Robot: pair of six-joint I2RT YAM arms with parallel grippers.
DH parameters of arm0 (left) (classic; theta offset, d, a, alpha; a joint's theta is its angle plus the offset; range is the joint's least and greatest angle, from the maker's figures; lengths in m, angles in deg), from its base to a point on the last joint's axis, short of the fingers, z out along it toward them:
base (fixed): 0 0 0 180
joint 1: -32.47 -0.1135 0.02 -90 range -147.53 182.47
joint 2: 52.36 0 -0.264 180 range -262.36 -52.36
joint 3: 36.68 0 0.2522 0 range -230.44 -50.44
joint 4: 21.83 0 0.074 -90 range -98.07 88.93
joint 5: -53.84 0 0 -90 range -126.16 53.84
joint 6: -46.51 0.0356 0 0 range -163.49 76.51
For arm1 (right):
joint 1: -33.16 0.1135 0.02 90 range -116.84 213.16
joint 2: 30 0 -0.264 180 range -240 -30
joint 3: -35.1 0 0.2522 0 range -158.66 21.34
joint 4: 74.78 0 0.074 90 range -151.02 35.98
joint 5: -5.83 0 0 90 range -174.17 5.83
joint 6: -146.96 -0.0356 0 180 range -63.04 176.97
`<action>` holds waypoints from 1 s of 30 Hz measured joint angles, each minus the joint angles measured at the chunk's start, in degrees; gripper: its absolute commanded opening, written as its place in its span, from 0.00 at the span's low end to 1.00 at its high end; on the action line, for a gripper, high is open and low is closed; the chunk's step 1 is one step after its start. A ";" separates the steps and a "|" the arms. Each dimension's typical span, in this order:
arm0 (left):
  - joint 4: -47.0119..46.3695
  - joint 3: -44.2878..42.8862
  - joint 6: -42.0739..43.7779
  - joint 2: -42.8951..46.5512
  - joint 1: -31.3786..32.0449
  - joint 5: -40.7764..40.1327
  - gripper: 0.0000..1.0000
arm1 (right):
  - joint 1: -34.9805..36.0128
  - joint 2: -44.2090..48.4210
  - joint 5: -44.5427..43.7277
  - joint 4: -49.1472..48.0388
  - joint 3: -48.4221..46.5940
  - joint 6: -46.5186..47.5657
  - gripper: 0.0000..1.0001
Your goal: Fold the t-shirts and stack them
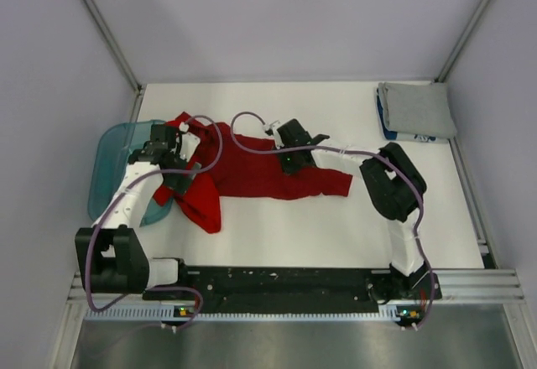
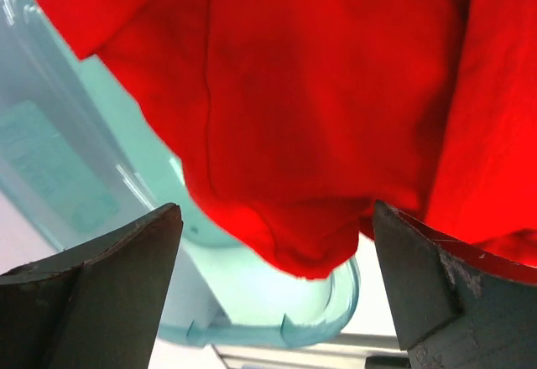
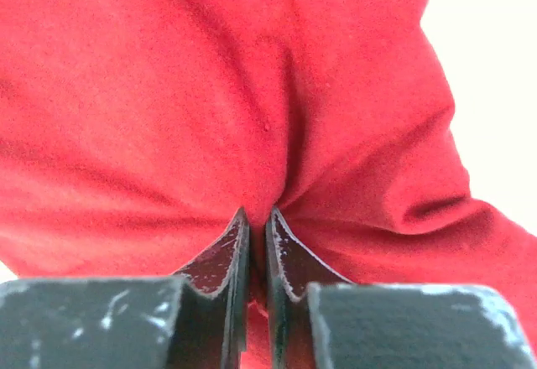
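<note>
The right tool (image 3: 256, 214) is clenched on a pinched fold of the red t-shirt (image 1: 260, 172), with cloth bunching to either side of its closed tips. The left tool (image 2: 277, 210) is released, its fingers (image 2: 126, 260) spread wide, with a hanging part of the same shirt just ahead of them over the translucent teal tub (image 1: 109, 168). The shirt lies crumpled across the middle of the white surface (image 1: 336, 235). A folded grey t-shirt (image 1: 415, 109) sits at the far right corner, well apart.
</note>
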 measured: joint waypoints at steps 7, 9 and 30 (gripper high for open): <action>-4.61 -0.70 0.17 -6.10 -4.46 5.81 0.87 | -6.86 7.21 5.55 -5.62 11.54 -5.42 0.00; -5.01 -0.70 0.48 -7.48 -5.14 6.64 0.64 | -10.10 9.88 5.90 -5.07 14.56 -6.19 0.00; 0.33 -7.61 0.22 -3.91 -7.65 12.41 0.17 | -13.27 24.76 7.74 -3.13 16.83 -6.51 0.00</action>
